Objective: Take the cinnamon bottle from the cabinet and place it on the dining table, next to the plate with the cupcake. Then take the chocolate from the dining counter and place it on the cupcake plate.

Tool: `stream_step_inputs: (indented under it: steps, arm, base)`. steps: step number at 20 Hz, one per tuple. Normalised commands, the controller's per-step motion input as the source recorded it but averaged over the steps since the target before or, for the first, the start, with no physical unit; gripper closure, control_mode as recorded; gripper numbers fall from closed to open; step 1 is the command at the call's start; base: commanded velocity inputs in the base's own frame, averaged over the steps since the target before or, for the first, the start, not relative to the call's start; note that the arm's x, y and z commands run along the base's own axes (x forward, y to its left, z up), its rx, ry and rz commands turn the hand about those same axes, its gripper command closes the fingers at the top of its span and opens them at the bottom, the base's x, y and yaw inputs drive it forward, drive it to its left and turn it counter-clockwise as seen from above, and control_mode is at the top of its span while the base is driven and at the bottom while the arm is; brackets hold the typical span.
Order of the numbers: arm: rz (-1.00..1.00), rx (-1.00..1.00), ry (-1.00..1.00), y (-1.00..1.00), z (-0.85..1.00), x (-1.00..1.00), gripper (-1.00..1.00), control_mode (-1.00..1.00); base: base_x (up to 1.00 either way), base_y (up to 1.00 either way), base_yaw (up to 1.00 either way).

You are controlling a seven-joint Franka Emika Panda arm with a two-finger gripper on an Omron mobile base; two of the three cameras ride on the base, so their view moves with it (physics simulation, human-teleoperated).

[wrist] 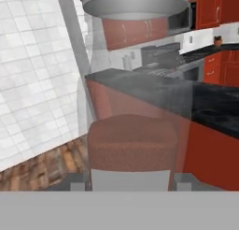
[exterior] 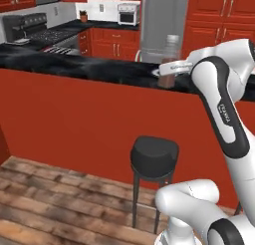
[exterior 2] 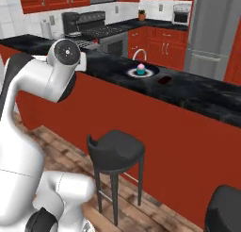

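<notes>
My gripper [exterior: 165,70] is shut on the cinnamon bottle [exterior: 171,52], a clear upright bottle with a grey cap and reddish-brown contents at its base. It hangs over the near edge of the dining table [exterior: 74,64]. In the hand view the bottle [wrist: 132,140] stands close up between the fingertips. The right base view shows the white plate [exterior 2: 149,73] with the teal-wrapped cupcake [exterior 2: 140,68] on the black marble top [exterior 2: 197,92]. The dark chocolate [exterior 2: 164,80] lies just right of the plate. My own arm hides the gripper in that view.
A black stool [exterior: 154,157] stands against the red front panel below the gripper, and a second stool [exterior 2: 226,207] is at the far right. Beyond the island are the steel fridge [exterior: 162,20], the stove [exterior 2: 96,30] and red cabinets.
</notes>
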Motion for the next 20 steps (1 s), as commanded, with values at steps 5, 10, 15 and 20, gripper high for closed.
stream_step_inputs:
  steps: [5, 10, 15, 20]
  arm:
    - [0.00, 0.00, 0.00, 0.00, 0.00, 0.00, 1.00, 1.00]
    - [0.00, 0.00, 0.00, 0.00, 0.00, 0.00, 1.00, 1.00]
    - [0.00, 0.00, 0.00, 0.00, 0.00, 0.00, 1.00, 1.00]
    - [0.00, 0.00, 0.00, 0.00, 0.00, 0.00, 1.00, 1.00]
  base:
    - [0.00, 0.67, -0.32]
    - [-0.06, 0.63, -0.33]
    - [-0.04, 0.65, -0.32]
    - [0.02, 0.64, -0.34]
